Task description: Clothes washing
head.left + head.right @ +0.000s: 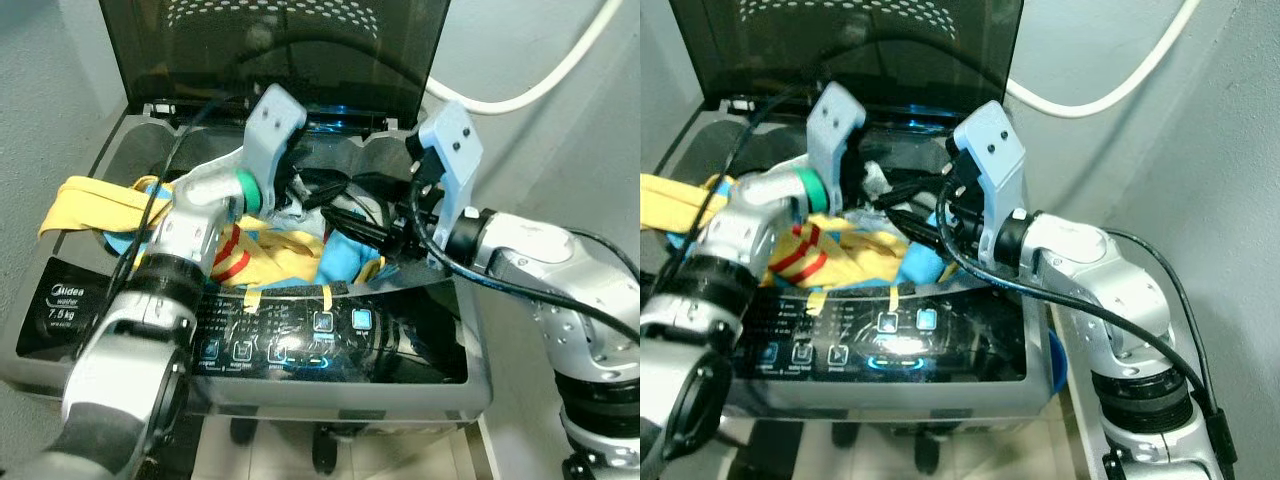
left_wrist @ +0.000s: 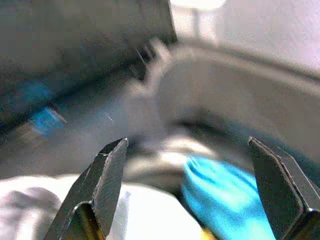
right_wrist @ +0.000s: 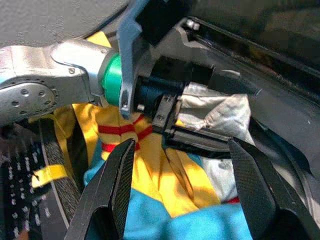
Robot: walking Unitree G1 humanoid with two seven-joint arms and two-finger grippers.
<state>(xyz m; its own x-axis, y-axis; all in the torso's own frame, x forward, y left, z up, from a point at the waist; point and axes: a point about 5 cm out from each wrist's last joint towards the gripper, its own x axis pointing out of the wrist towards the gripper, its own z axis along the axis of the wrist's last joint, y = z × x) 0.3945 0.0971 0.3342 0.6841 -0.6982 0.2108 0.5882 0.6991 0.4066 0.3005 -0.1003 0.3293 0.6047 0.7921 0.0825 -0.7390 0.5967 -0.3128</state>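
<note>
- While both arms reach into the washing machine [image 1: 120,330], the left pincer [image 2: 187,195] stands with its fingers spread wide and nothing between them; the right pincer [image 3: 185,195] is likewise spread wide and empty.
- Left pincer: it hangs over the drum opening, near the back rim below the raised lid [image 1: 290,50]. A white cloth [image 3: 220,112] lies just beside its fingers, and blue fabric [image 2: 225,195] lies beyond the fingertips.
- Right pincer: it points across the opening toward the left pincer, above the yellow garment with red stripes [image 3: 150,165].
- Clothes: the heap fills the drum mouth. A yellow strip [image 1: 95,200] trails over the left edge of the machine top, and two short pieces of yellow tape are stuck on the control panel's edge.
- Step in hand, by judgement: pushing or gathering the laundry into the drum.
- Procedure: lower one pincer onto a thick fold, close fully, then carry the fold inward.
- Keep the two pincers apart; they are near one another, with cables [image 1: 330,190] between.
- Recover the trailing strip before closing the lid.
</note>
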